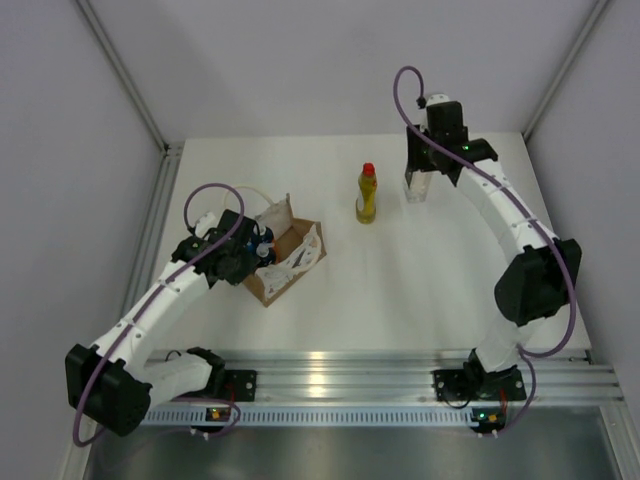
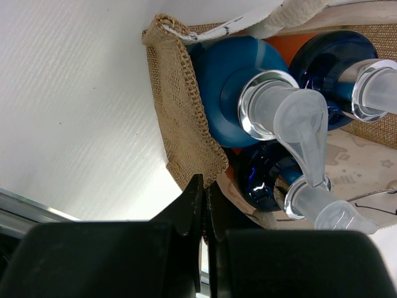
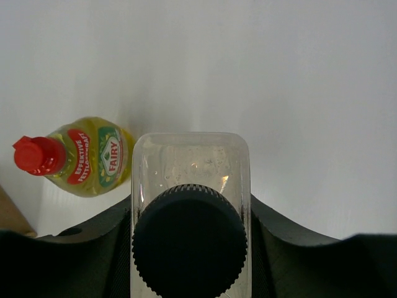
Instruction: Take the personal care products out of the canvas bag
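Note:
The tan canvas bag [image 1: 285, 262] sits left of centre, its burlap rim [image 2: 180, 105] close in the left wrist view. Three blue bottles with clear pump heads stand packed inside it. My left gripper [image 1: 248, 255] [image 2: 205, 186] is shut, its tips pinching the bag's rim at the corner. A yellow bottle with a red cap [image 1: 367, 195] [image 3: 87, 155] stands upright on the table. My right gripper [image 1: 420, 172] [image 3: 189, 214] is shut on a pale translucent bottle with a dark cap [image 3: 189, 167] [image 1: 417, 188], at the far right of the table.
The white table top [image 1: 420, 280] spreads between the bag and the right arm. A metal rail [image 1: 380, 375] runs along the near edge, with both arm bases on it. Grey walls close in the back and sides.

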Robot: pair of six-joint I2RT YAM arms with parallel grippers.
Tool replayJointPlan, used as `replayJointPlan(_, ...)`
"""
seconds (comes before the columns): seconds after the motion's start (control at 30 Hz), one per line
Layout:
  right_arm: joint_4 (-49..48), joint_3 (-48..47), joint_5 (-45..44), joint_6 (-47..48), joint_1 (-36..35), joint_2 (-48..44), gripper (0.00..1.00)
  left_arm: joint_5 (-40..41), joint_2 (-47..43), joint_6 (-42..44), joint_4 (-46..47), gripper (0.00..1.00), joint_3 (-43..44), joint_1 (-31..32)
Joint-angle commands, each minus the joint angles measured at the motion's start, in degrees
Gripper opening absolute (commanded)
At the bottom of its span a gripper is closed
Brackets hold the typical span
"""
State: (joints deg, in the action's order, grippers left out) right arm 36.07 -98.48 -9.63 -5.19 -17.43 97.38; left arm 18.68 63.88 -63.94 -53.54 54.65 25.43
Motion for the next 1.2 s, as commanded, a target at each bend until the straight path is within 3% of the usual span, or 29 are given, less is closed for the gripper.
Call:
replayJointPlan(0.0,-12.2,-0.8,2.1,-0.8,1.3,0.6,0.0,-0.8,0.8,0.9,-1.8,0.0,-0.6,0.0)
replayJointPlan(0.33,-15.9,1.5,4.3,0.6,1.3,7.6,0.0,0.0,0.3,1.9,-1.9,0.0,0.2,0.1)
replayJointPlan(0.53,-18.8,5.3,6.5,2.4,1.3,9.0,0.05,-0.5,1.2,2.7,-1.9,0.0,0.7,0.0)
replayJointPlan(0.63,-19.0,6.2,5.8,2.6,1.3,9.0,0.14,-0.4,1.3,2.8,-1.8,0.0,0.9,0.1)
replayJointPlan(0.77,-18.9,7.1,5.1,2.3,1.3,7.8,0.52,-0.2,1.4,3.1,-1.9,0.0,1.6,0.1)
replayJointPlan(0.87,-18.8,7.0,4.9,2.5,1.3,6.7,0.66,-0.1,1.5,3.4,-1.9,0.0,1.9,0.0)
replayJointPlan(1.17,-15.4,3.1,8.4,0.2,-1.9,-1.9,0.74,-0.2,1.8,3.6,-1.9,0.0,3.3,0.1)
